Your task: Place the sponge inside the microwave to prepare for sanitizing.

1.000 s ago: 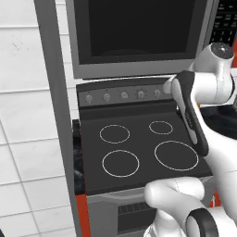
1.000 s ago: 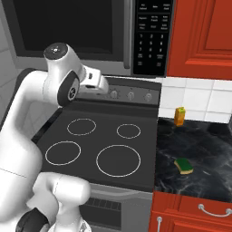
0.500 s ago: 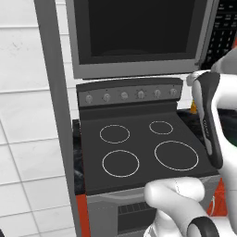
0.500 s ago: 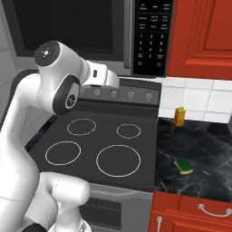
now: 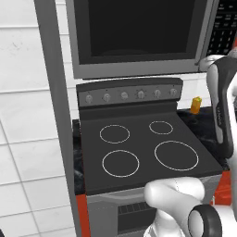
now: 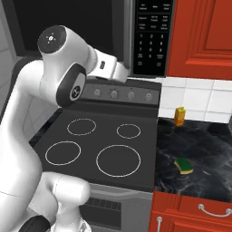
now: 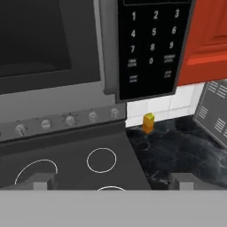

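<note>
Sponge on worktop, well apart from the raised, empty hand.

Sponge (image 6: 183,166) lies flat on the dark marbled worktop (image 6: 204,154), right of the stove (image 6: 97,145), green layer up; hand (image 7: 111,181) is held high in front of the microwave (image 6: 152,38), fingers (image 7: 42,181) spread wide with nothing between them; the hand view looks onto the keypad panel (image 7: 153,48), the door edge and the stove knobs, with the small orange-yellow object (image 7: 148,123) upright at the back of the worktop by the tiled wall; microwave top is cut off in both base views; whether the door is fully shut I cannot tell; red cabinets (image 6: 204,36) stand right of the microwave.
</note>
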Tool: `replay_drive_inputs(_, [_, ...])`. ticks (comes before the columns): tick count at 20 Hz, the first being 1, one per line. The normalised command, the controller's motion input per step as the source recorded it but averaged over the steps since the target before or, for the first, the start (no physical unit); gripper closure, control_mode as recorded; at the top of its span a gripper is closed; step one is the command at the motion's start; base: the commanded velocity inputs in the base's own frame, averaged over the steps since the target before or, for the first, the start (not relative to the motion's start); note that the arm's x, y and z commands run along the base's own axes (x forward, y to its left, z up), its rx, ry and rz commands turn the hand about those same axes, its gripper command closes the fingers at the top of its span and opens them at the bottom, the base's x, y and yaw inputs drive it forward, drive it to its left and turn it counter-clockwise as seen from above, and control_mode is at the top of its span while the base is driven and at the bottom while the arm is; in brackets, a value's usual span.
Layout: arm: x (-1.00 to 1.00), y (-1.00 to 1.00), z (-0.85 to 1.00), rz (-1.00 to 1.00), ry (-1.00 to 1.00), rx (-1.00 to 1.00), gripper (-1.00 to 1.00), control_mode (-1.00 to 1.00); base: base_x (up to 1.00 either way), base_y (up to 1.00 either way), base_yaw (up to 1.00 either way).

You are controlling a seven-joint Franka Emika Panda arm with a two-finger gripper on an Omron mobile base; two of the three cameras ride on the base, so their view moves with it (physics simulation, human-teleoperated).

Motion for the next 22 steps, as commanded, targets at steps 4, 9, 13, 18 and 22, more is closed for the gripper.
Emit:
replay_drive_inputs(4, [0.01, -0.02, 0.19, 0.10, 0.00, 0.00, -1.00, -1.00, 0.00, 0.00, 0.00])
replay_drive_inputs(9, [0.00, 0.00, 0.23, 0.00, -0.03, -0.19, -1.00, -1.00, 0.00, 0.00, 0.00])
replay_drive_inputs(13, [0.00, 0.00, 0.31, 0.00, -0.09, -0.12, -1.00, -1.00, 0.00, 0.00, 0.00])
replay_drive_inputs(18, [0.12, -0.02, 0.03, 0.00, 0.00, 0.00, -1.00, -1.00, 0.00, 0.00, 0.00])
replay_drive_inputs(22, [0.57, 0.00, 0.00, 0.00, 0.00, 0.00, -1.00, -1.00, 0.00, 0.00, 0.00])
